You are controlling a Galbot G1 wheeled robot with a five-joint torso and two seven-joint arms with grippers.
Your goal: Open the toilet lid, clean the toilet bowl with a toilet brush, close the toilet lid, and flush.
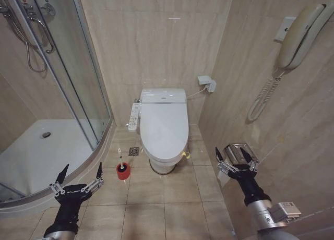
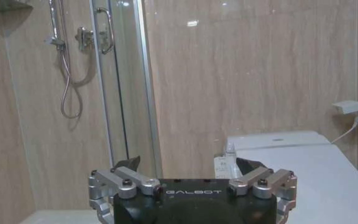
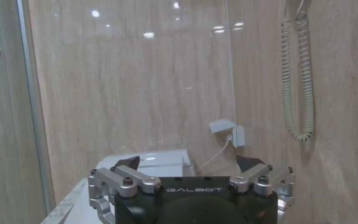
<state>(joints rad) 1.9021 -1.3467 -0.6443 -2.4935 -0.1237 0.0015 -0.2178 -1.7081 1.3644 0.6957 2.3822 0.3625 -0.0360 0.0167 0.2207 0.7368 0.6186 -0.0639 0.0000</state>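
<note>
Before the shut lid (image 1: 165, 124), left gripper (image 1: 80, 173) and right gripper (image 1: 235, 158) hover low, fingers spread, grasping nothing.

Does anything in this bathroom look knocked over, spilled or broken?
Nothing stands out. The toilet lid is shut, the toilet brush stands upright in its red holder, and the floor tiles look dry.

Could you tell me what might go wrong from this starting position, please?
The toilet lid is shut, and its only handy hold is the small yellow strap at the front edge, which the open right gripper could easily miss. The toilet brush stands in a light red holder on the floor; the open left gripper might tip it when reaching down. The wall phone cord hangs near the right arm.
</note>
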